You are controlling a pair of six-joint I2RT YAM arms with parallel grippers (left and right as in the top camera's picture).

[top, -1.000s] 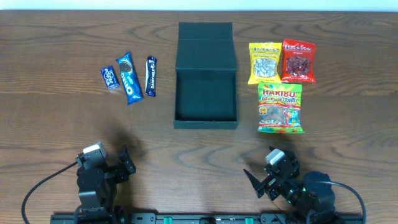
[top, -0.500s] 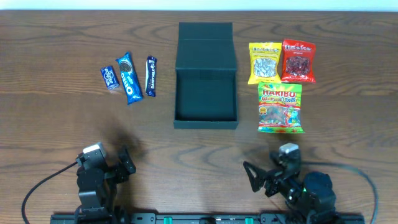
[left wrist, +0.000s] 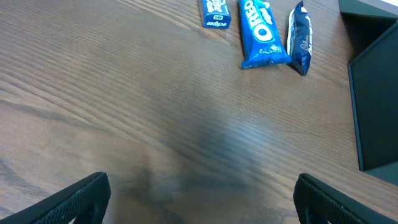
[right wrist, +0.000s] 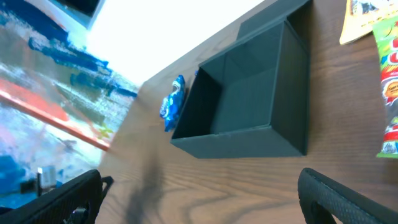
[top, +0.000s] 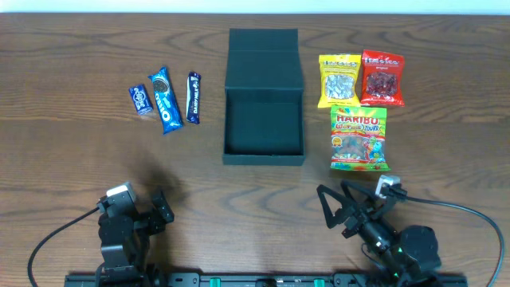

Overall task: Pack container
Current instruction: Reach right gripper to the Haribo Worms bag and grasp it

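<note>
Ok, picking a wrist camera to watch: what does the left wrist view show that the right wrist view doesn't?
Only left wrist: all three blue snacks, eclipse pack, Oreo packet, dark bar. Only right wrist: the container's empty inside, the Haribo bag's edge, a yellow packet's corner. Both: the container, the table, and one blue wrapper, just a scrap in the right view.

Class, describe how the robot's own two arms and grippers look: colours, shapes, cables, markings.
The left arm and right arm are black and blocky, each with a small light-grey box near the wrist. The left gripper and right gripper have two matte black fingers tapering towards the tips. A thin black cable loops from each arm. No markings are legible.
</note>
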